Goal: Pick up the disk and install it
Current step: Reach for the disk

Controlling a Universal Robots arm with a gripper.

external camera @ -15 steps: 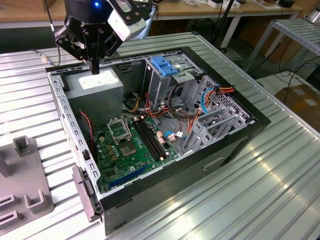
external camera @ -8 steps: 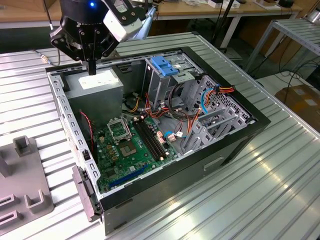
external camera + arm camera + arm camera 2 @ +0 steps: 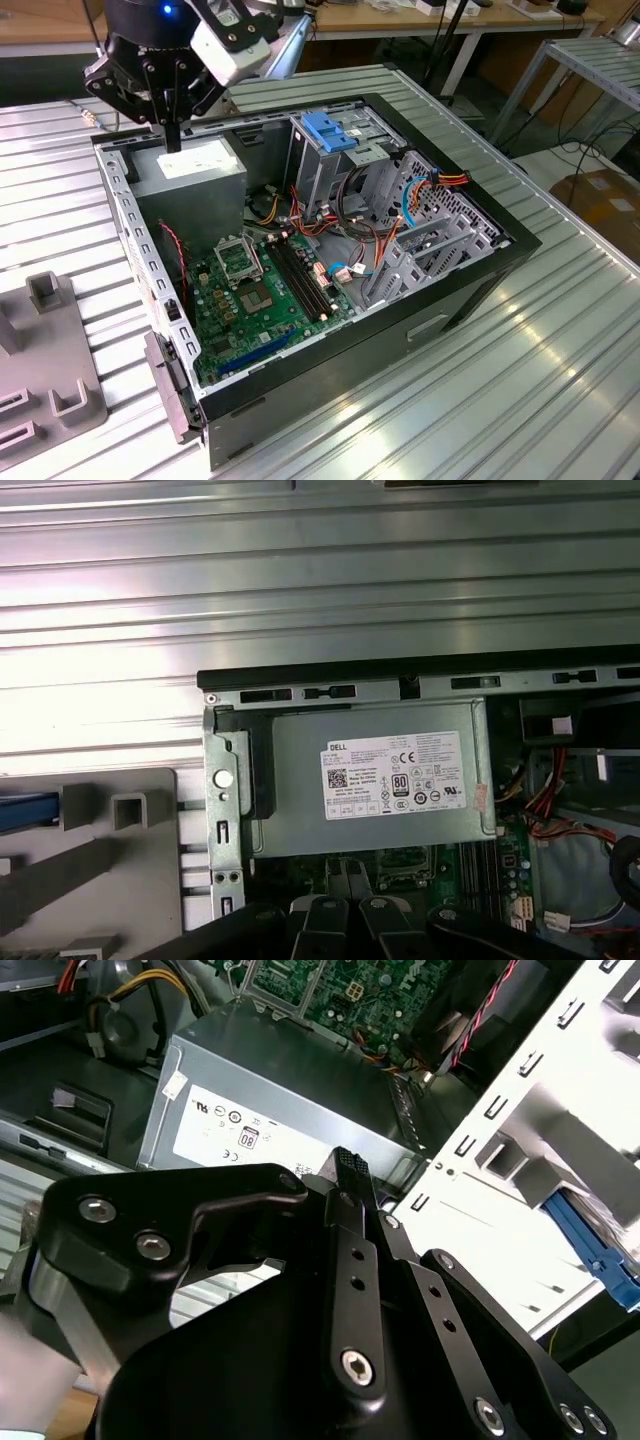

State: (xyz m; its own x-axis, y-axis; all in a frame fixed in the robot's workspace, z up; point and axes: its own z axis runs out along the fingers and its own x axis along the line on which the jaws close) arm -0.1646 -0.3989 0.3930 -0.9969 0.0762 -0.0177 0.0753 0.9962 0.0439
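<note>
My gripper hangs over the back corner of the open computer case, at the exterior view's left. It is just above the grey power supply. Its black fingers are pressed together with nothing between them, as seen in the second wrist view and the first wrist view. Of the disk, a bright blue rail shows at the picture's edge on the grey fixture outside the case. The same blue piece lies beyond the case's pale rear wall in the second wrist view.
Inside the case lie the green motherboard, bundles of coloured cables and the grey drive cage with a blue bracket on top. The case stands on a ribbed metal table. The grey fixture sits at the exterior view's left.
</note>
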